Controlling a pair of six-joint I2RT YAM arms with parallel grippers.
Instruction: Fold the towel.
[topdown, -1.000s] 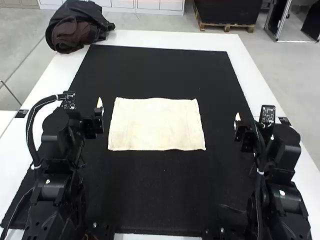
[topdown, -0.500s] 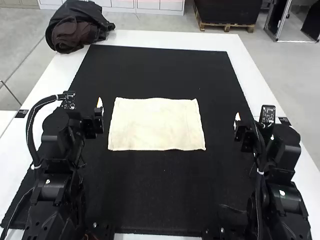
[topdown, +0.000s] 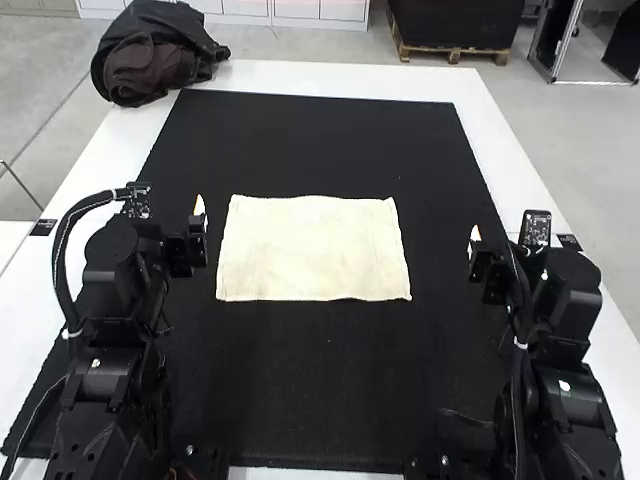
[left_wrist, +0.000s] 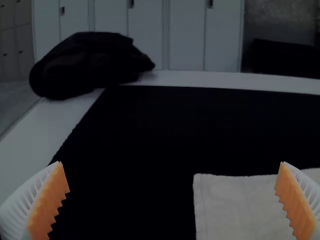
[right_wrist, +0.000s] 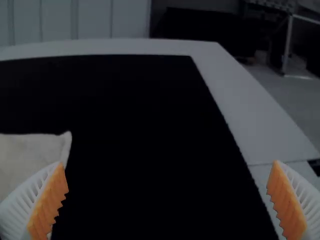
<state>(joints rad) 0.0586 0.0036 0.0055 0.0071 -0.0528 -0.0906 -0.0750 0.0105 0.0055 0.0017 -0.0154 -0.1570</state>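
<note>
The left claw (topdown: 198, 214) and right claw (topdown: 475, 241) gape open, the towel (topdown: 313, 250) spread flat on the mat (topdown: 320, 375).

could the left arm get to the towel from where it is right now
Probably yes: the left gripper is open beside the near-left part of the towel, which lies spread on the black mat with nothing on it or between.

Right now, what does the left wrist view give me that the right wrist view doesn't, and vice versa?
Left wrist view: dark bundled cloth on the table, the towel's far left corner, left gripper, open.
Right wrist view: the towel's far right corner, the table's right border, right gripper, open.
Both: part of the towel, black mat, white table.
</note>
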